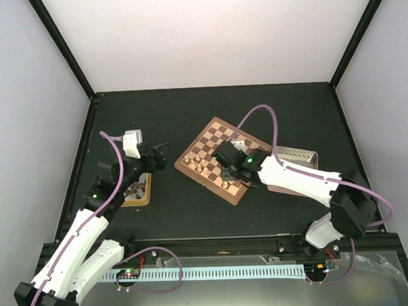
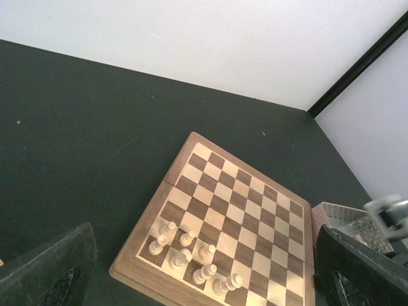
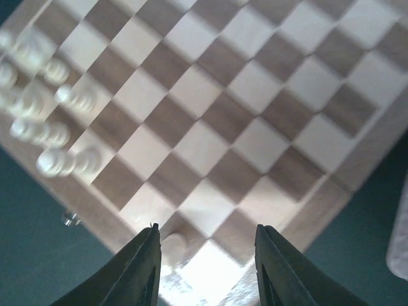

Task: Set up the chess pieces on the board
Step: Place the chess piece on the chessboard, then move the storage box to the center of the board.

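Centrally on the dark tabletop, a little toward 3 o'clock, lies the board, turned so that 1 corner points to 12 o'clock in the top view. The pale chess pieces stand along its 7 o'clock edge. The left wrist camera shows roughly 7 of them bunched near the board's 7 o'clock corner, upright and each on its own square. The right end effector hangs low over the board near that same edge, its jaws partway apart and gripping nothing. Between its fingers the right wrist view shows bare squares and the board's border. A single pale piece stands just inside the finger at 7 o'clock of that view (whether it touches that finger is too blurred to tell), and the other finger is well apart from it. The left end effector hovers off the board at its 9 o'clock side, jaws spread wide and empty, with the board seen between its fingers. Below it, at 8 o'clock of the board, sits the yellow-wood tray, partly hidden by the left arm. The grey tray lies just beside the board at 3 o'clock.
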`<action>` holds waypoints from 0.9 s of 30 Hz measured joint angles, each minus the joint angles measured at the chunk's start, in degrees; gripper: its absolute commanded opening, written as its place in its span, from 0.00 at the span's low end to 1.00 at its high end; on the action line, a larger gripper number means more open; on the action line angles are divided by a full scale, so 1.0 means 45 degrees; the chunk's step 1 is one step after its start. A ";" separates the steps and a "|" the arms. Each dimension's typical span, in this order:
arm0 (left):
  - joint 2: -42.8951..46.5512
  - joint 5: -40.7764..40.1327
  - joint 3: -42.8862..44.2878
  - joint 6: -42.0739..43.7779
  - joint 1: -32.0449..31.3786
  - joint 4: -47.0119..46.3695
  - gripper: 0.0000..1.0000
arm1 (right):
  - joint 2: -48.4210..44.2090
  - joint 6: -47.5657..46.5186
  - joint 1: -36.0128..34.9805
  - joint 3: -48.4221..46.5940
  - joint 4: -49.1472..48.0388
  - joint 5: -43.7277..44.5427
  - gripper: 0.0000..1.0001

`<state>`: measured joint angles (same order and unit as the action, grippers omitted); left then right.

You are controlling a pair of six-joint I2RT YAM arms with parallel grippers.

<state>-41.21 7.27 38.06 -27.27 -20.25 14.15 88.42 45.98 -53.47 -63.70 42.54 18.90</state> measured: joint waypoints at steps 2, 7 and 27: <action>0.0000 -0.0039 0.0000 0.0000 0.0000 0.0000 0.95 | -0.0685 0.0102 0.0476 0.0296 -0.0092 0.0214 0.46; 0.0000 -0.0078 0.0000 0.0000 0.0000 0.0000 0.96 | -0.2210 0.0141 0.2506 0.1841 -0.0316 0.0408 0.48; -0.0010 -0.0097 0.0000 0.0005 0.0000 -0.0005 0.95 | -0.2395 -0.0432 0.5727 0.4726 -0.1627 -0.2059 0.17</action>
<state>-41.25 6.83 38.06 -27.24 -20.25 14.13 77.65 44.03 -27.70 -42.44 35.22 9.63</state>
